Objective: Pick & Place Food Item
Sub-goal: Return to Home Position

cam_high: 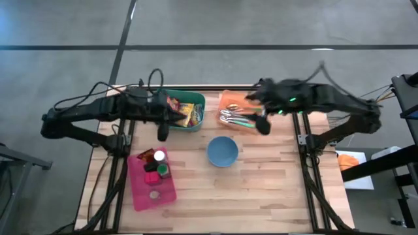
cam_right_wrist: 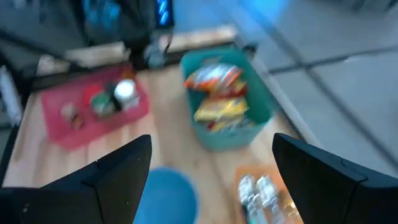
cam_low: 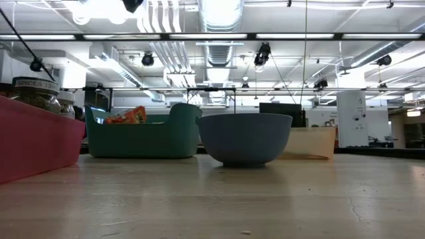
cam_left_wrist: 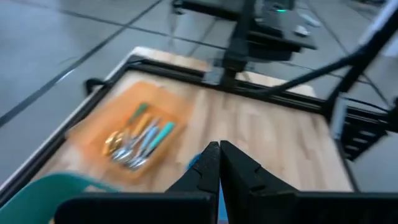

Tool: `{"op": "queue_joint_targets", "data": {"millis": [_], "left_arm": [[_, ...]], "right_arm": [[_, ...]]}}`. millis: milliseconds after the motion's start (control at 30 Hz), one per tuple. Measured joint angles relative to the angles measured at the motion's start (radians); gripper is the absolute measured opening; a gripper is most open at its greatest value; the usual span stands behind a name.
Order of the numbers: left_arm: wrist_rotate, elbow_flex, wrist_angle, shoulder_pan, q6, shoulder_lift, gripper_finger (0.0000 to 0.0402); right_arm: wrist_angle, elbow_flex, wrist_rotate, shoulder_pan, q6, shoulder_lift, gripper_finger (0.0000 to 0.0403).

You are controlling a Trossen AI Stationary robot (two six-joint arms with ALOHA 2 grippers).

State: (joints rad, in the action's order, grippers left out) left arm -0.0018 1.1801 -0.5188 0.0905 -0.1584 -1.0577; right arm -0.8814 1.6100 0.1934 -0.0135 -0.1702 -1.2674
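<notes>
Dark and empty, the left hand has its two fingers pressed tip to tip on nothing. It hangs over the pale wooden counter, just beside the teal plastic bin of bright snack packets. The right hand is spread wide and also empty, at the edge of the shallow orange bin of metal cutlery. With nothing gripped, both look free to draw back, I judge.

Between the hands sits the round blue bowl. Near the left hand, the pink rectangular bin holds the seasoning bottles, sorted apart from the utensils. A jar lid carries lettering too partial to read.
</notes>
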Motion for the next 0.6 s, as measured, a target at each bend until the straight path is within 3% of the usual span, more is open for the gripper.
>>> {"op": "queue_joint_targets", "data": {"millis": [167,333,600], "left_arm": [[0.002,-0.06,-0.001,0.082,0.003,0.069,0.0013],[0.002,-0.172,0.007,0.088,0.035,0.149,0.0013],[-0.008,-0.423,0.165,0.088,-0.129,0.292,0.0013]], "right_arm": [[0.07,0.0,0.067,-0.006,0.047,0.116,0.0332],[0.067,-0.011,0.128,-0.008,0.117,0.188,0.0332],[0.06,-0.012,0.124,-0.007,0.061,0.224,0.0332]]}}
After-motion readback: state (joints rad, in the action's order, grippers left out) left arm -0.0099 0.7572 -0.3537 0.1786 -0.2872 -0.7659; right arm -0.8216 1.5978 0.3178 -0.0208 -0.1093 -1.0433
